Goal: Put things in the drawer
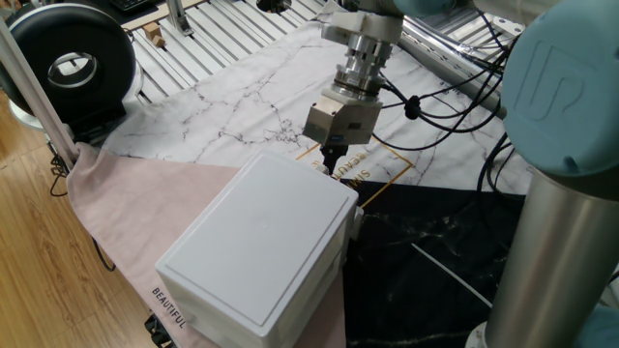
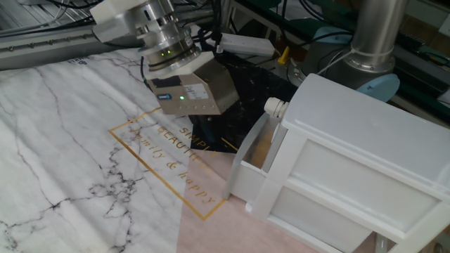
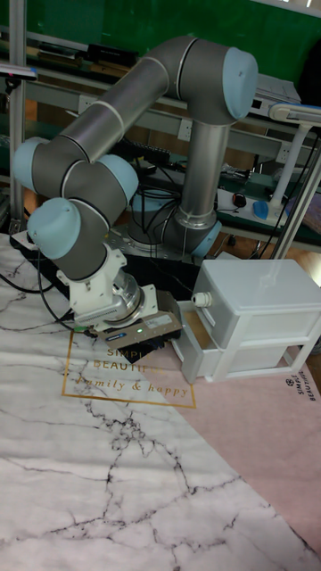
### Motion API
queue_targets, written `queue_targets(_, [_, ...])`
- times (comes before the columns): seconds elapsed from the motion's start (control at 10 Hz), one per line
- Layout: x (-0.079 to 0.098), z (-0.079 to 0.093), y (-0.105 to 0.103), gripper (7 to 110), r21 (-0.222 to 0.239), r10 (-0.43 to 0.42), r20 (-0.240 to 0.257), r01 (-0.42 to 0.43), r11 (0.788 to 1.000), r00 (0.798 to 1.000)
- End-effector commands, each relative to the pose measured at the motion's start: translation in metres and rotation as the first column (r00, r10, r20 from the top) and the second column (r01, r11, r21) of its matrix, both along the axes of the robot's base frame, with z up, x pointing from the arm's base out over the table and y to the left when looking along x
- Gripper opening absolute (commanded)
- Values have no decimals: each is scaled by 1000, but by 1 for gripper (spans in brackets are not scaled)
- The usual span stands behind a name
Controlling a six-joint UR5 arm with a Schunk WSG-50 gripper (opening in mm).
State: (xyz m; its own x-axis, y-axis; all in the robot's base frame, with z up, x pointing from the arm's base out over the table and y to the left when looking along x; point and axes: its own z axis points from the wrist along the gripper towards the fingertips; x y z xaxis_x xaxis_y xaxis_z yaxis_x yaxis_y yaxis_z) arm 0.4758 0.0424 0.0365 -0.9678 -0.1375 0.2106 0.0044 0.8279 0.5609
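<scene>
The white cabinet (image 1: 261, 242) stands on the pink cloth. Its lower drawer (image 2: 247, 160) is pulled out part way. A light-brown wooden cube (image 2: 264, 150) lies inside the drawer, and only part of it shows over the front panel. The same brown shows in the drawer (image 3: 191, 350) in the tall fixed view. My gripper (image 1: 331, 159) hangs just in front of the drawer's front panel, pointing down. Its dark fingers read as one narrow stub with nothing between them. Its grey housing (image 2: 190, 95) hides the fingertips in the other fixed view. The gripper (image 3: 171, 332) sits close beside the drawer front.
A black round device (image 1: 73, 63) stands at the far left. The arm's thick base column (image 1: 566, 213) rises at the right, with cables (image 1: 455, 92) trailing behind the wrist. A marble mat (image 2: 63, 140) with gold lettering and a black mat (image 1: 435, 242) cover the table.
</scene>
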Motion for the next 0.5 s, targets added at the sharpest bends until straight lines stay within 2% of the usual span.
queue_targets(0.0, [-5,-8,-9,7,-60,14,2,-14,998,1000])
queue_targets(0.1, [-6,-9,-13,7,-82,21,2,-21,996,1000])
queue_targets(0.4, [-19,-7,-8,7,-90,19,-34,-22,996,999])
